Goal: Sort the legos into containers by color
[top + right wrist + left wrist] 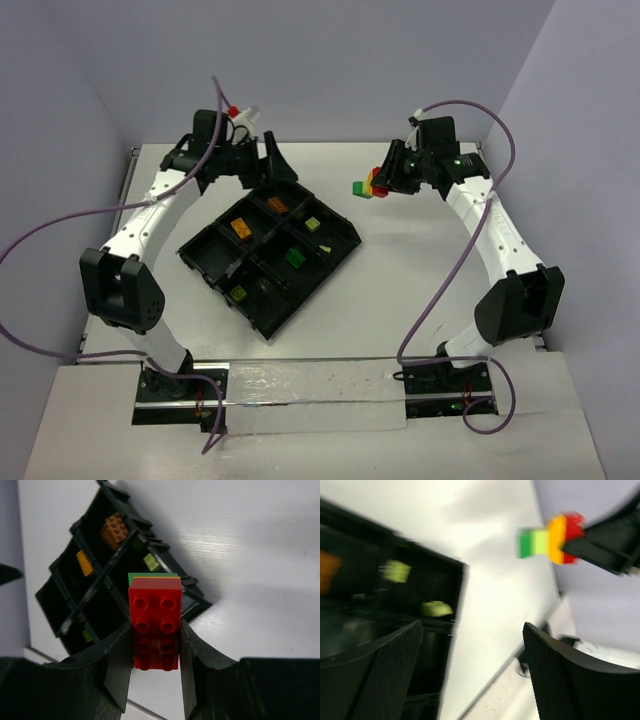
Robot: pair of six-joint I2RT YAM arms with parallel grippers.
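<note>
Four joined bricks, red end clamped in the right claw near the table's far edge, apart from the black tray, seemingly offered for splitting by the left claw, fingers spread wide at the tray's far corner, ahead of sorting by colour.

I have open table between the black tray and my right arm, and a gripper could pass there freely. The stack of bricks clamped in the right gripper juts toward the tray's far right side but stays apart from its rim, leaving a bare gap. The left gripper, jaws spread and empty, hangs at the tray's far corner and crowds the far compartments from that side. The right arm's purple cable droops across the near right. Walls close in on the left, right and back.
</note>
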